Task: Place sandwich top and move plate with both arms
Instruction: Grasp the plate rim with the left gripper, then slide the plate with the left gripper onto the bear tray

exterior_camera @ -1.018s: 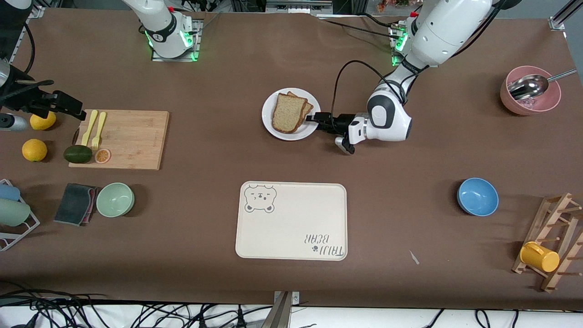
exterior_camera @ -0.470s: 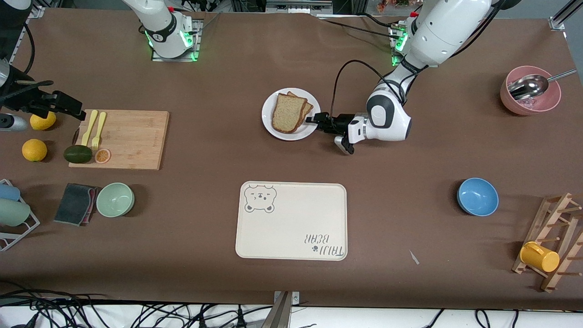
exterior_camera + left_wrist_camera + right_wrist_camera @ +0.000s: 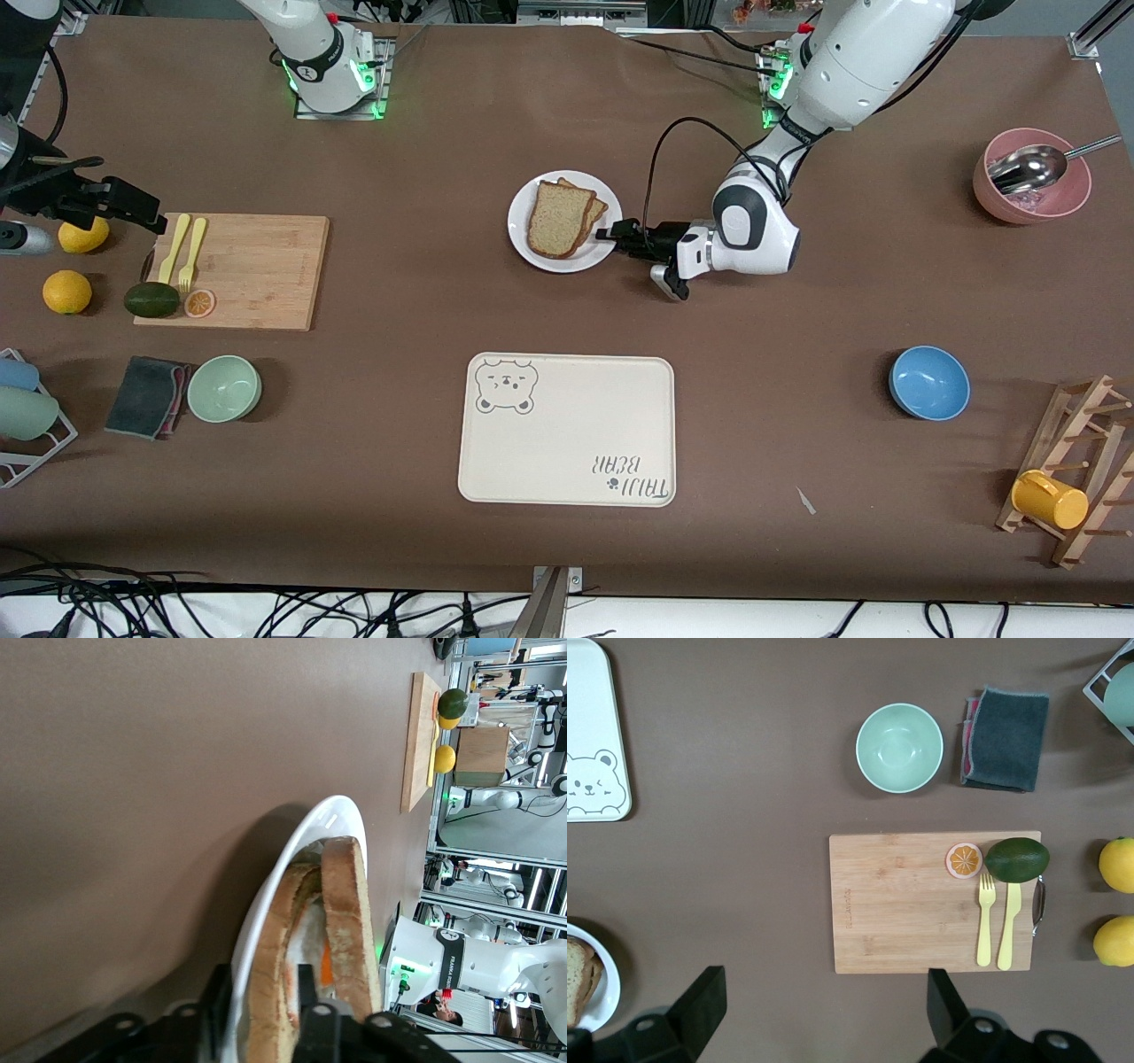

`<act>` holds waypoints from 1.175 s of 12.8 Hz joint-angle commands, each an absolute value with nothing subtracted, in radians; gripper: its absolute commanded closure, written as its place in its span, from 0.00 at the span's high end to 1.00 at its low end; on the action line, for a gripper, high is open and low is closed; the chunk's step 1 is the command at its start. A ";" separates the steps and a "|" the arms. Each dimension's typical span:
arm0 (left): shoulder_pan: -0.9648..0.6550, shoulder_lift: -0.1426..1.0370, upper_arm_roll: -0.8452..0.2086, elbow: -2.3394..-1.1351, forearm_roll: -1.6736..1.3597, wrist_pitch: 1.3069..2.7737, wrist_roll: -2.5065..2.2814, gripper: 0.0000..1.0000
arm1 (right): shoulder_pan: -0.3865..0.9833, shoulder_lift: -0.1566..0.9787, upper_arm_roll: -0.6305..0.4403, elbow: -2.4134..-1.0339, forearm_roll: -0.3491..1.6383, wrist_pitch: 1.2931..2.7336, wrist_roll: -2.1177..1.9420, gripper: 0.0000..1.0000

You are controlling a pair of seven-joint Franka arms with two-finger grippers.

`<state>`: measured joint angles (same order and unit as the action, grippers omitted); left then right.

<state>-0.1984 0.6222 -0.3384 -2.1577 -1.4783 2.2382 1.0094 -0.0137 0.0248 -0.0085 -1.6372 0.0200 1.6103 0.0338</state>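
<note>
Two bread slices sat stacked on the plate (image 3: 523,241), sandwich top (image 3: 556,218) uppermost, left gripper (image 3: 611,234) at the rim. Left wrist: fingers (image 3: 306,988) closing on that rim, egg between slices. Right wrist: right gripper (image 3: 824,997) spread wide over the cutting board (image 3: 921,904), waiting.

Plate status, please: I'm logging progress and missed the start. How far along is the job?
Done: the sandwich top already lies on the stack on the plate. Under way: the left claw is closing on the plate's rim toward the left arm's end, one finger above, one below. Left: the plate sits on the table; the right claw, open, waits high over the cutting board, off the plate.
</note>
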 commanded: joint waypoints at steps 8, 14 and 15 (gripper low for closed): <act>-0.219 0.629 -0.336 -2.152 -1.526 2.278 1.062 0.08 | -0.020 0.017 -0.011 -1.646 0.038 1.603 0.023 1.00; -0.209 0.620 -0.337 -2.154 -1.526 2.272 1.063 0.00 | -0.020 0.015 -0.017 -1.646 0.040 1.603 0.023 1.00; -0.203 0.615 -0.337 -2.154 -1.526 2.266 1.063 0.00 | -0.020 0.017 -0.017 -1.646 0.040 1.603 0.023 1.00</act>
<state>-0.2057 0.6262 -0.3386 -2.1552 -1.4784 2.2682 1.0288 -0.0138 0.0261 -0.0125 -1.6372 0.0216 1.6093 0.0338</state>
